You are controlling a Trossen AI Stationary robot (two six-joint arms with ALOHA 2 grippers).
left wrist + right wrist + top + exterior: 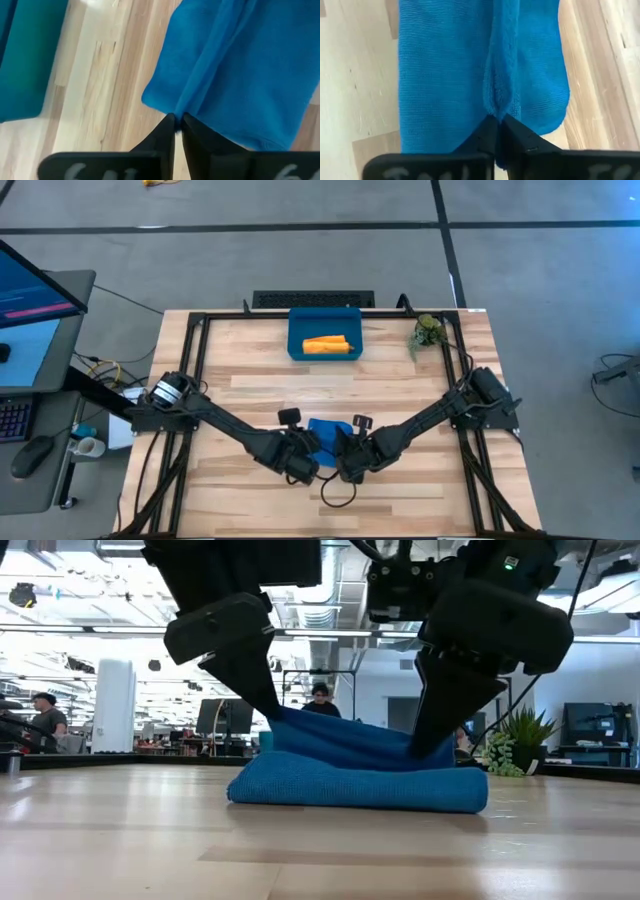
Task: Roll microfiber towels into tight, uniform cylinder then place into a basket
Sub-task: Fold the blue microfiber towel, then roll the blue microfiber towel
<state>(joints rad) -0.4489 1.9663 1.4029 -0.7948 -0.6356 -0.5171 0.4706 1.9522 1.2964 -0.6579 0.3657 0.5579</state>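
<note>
The blue towel (445, 70) is soft cloth with a fine, nubbly weave, matt all over and fuzzy along its pinched fold. The desk (250, 385) is pale wood in jointed planks, smooth with a faint satin sheen, and carries a dark frame (197, 340) along its edges. The dark-blue basket (296, 340) looks like smooth plastic, the orange towel (327, 345) in it dull cloth, and the fingers (520, 137) of the right hand are matt black.

Rolled towel (327, 345) in basket (296, 330)
</note>
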